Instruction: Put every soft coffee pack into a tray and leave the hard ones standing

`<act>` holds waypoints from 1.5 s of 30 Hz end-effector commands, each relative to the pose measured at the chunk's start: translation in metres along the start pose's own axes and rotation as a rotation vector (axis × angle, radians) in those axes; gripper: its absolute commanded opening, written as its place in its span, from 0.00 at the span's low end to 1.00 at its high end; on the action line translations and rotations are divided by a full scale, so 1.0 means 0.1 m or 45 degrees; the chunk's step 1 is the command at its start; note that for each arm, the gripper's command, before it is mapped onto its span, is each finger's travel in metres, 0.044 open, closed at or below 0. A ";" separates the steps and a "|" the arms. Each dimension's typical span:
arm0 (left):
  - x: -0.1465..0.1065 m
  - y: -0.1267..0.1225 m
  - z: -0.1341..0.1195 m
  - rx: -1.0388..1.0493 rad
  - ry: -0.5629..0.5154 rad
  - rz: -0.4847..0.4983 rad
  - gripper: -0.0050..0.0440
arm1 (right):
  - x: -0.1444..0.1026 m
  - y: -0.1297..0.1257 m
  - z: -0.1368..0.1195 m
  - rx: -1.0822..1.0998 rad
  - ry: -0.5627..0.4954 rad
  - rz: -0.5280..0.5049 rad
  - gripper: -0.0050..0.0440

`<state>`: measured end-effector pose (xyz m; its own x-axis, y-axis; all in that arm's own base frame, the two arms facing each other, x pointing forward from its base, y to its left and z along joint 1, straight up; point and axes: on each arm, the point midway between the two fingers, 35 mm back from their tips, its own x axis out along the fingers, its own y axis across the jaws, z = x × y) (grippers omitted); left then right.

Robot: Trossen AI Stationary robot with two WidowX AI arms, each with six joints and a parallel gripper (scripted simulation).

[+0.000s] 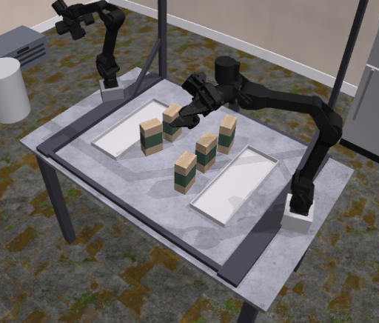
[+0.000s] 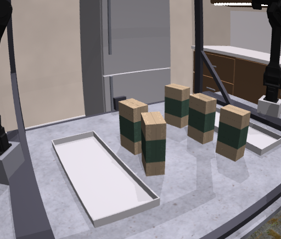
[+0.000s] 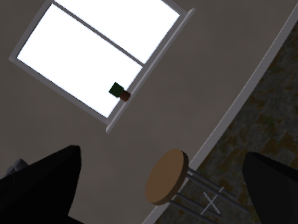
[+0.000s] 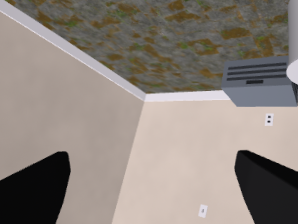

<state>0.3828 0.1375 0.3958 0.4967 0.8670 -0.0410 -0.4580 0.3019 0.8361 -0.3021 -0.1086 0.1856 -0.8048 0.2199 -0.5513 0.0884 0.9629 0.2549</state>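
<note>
Tan-and-green packs (image 1: 185, 178) (image 2: 232, 135) stood upright on the bench (image 1: 123, 185) (image 2: 179, 214), none in a tray (image 1: 230, 189) (image 2: 264, 140). The left gripper (image 1: 185, 120) (image 3: 165, 159), spread and unladen, seemed bound for a squeeze test, best done square across broad faces, gently, without tipping; the right gripper (image 1: 61, 16) (image 4: 153, 161) was likewise parted.
</note>
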 end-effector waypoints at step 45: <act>-0.99 -1.79 0.85 -0.871 0.122 -0.930 0.83 | -0.03 0.01 -0.05 0.016 0.017 -0.005 0.83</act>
<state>0.4753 -0.0238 0.2947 0.7699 0.4314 -0.4703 -0.4086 0.8993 0.1560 -0.3021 -0.1086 0.1856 -0.8048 0.2199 -0.5513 0.0884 0.9629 0.2549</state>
